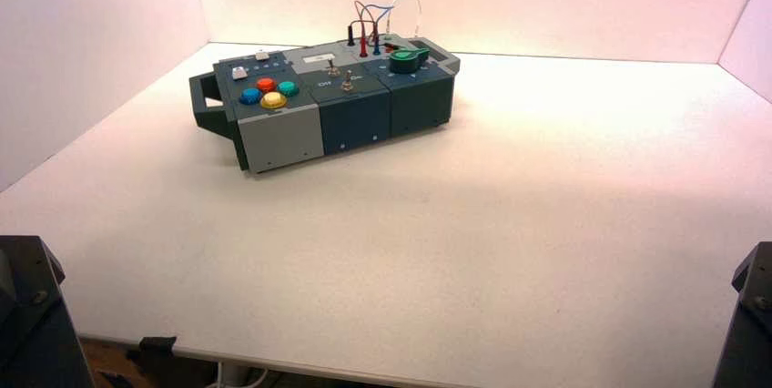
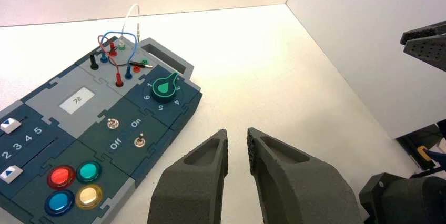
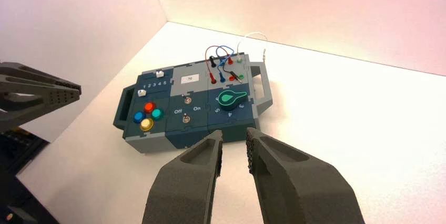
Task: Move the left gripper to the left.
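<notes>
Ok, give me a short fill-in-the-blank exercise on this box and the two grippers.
1. The four round buttons are red, teal, blue and ____.
2. The knob near the wires is coloured ____.
3. The two toggle switches sit between the words Off and ____.
4. The left gripper and the right gripper both hang above the table, and neither touches the ____.

Missing words: yellow; green; On; box

White table (image 1: pixel 510 224) — box (image 1: pixel 300 124) on top
</notes>
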